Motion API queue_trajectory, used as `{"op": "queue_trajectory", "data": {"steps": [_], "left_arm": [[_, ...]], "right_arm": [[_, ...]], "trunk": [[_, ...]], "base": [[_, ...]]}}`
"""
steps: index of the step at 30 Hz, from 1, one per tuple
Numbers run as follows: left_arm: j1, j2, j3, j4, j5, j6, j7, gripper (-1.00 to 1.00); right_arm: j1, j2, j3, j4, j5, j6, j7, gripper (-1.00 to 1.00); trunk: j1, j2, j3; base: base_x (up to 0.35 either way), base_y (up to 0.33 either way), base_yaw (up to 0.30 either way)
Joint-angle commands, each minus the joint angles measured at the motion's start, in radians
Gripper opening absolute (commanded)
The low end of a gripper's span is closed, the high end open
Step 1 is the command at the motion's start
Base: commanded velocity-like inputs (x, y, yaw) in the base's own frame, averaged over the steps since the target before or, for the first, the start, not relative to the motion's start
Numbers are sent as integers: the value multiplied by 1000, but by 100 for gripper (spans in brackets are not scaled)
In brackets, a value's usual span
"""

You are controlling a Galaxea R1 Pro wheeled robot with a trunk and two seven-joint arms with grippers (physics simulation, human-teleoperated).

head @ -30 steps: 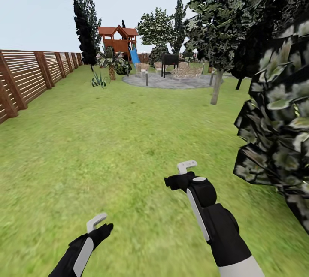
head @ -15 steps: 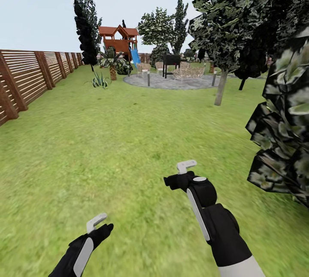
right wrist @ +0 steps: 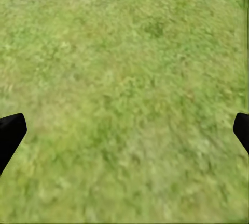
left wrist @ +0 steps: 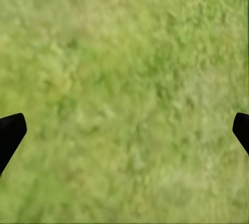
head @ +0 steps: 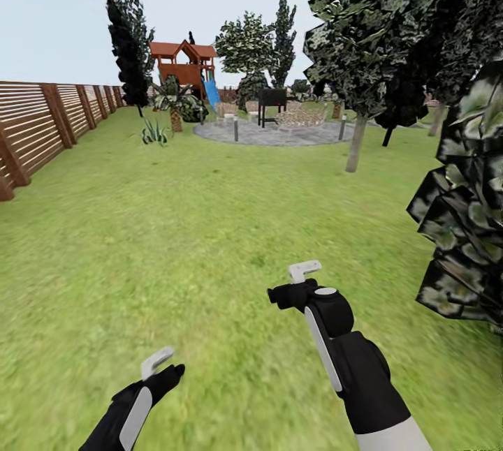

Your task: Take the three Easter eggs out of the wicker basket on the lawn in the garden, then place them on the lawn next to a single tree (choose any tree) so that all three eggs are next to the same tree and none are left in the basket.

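Brown slat fence (head: 42, 126) is running along the far left edge of the lawn (head: 175, 227). Left gripper (head: 157, 364) is hanging low over bare grass, jaws spread wide, holding nothing; in the left wrist view the gripper (left wrist: 124, 130) is showing both dark tips at opposite edges with only grass between. Beyond, a red playhouse (head: 183, 63) with blue slide and a grey gravel circle (head: 272, 133) are sitting mid-distance. Right gripper (head: 302, 276) is reaching forward over grass, jaws likewise released and empty, gripper (right wrist: 124, 130) tips wide apart. A tree (head: 356, 140) with pale trunk is standing right of centre; dark foliage (head: 468, 227) is crowding the right edge. Eggs and basket: location cannot be told.
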Motion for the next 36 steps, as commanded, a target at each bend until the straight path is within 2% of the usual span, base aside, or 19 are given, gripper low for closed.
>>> {"op": "queue_trajectory", "data": {"steps": [1, 26, 36], "left_arm": [[0, 0, 2, -2, 11, 6, 5, 100], [0, -1, 3, 1, 12, 4, 6, 100], [0, -1, 3, 1, 13, 3, 6, 100]], "right_arm": [[-1, 0, 1, -1, 6, 6, 0, 100], [-1, -1, 1, -2, 6, 7, 0, 100], [0, -1, 3, -16, 6, 7, 1, 100]], "trunk": [[0, -1, -1], [0, -1, -1], [0, -1, -1]], "base": [[240, 255, -236], [239, 256, -260], [238, 257, -27]]}}
